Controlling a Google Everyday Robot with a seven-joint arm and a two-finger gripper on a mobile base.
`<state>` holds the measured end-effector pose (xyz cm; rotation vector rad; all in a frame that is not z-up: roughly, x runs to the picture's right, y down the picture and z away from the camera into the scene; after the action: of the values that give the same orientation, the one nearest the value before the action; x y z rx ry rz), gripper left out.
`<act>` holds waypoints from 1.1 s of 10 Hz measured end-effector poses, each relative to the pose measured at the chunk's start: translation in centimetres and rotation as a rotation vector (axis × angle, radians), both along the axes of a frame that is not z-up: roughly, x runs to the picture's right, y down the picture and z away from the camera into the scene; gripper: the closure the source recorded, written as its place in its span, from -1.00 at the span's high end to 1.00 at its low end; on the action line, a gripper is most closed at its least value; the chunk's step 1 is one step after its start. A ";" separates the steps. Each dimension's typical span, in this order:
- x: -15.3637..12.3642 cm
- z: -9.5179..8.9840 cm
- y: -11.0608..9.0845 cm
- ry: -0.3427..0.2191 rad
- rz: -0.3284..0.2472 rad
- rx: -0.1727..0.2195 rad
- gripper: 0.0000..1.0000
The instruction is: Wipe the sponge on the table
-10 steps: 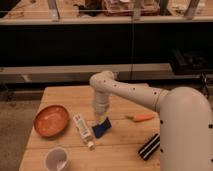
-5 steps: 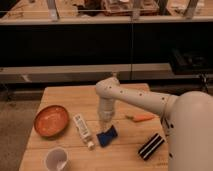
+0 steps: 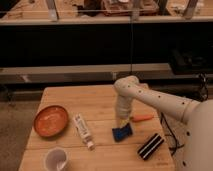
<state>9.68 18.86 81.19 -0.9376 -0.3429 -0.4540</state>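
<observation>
The sponge [image 3: 122, 133] now lies further toward 3 o'clock on the counter [image 3: 100, 100], away from the white tube [image 3: 83, 131] and nearer the striped block [image 3: 150, 146]. The claw [image 3: 121, 121], at the sponge's 12 o'clock edge, has shifted with it, as has the arm [image 3: 150, 97].

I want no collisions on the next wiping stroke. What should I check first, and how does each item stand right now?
1. Hand at the sponge: ok, it sits right at the sponge's upper edge.
2. Sponge on the table: ok, it lies on the wood near the middle.
3. Hold on the sponge: ok, it moves along with the hand.
4. Room to the right: not ok, the striped block and the orange item lie close.
5. Room to the left: ok, bare wood up to the white tube.
</observation>
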 end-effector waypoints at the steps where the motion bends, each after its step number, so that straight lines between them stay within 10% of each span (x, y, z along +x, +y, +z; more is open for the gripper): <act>1: 0.5 1.0 -1.0 0.021 0.007 0.011 -0.95; 7: -4.0 3.5 -5.3 -0.071 0.014 0.071 -0.95; 11: -10.1 1.3 -1.8 -0.213 -0.071 0.034 -0.95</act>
<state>-0.38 17.05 82.53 -0.8724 -0.4952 -0.6254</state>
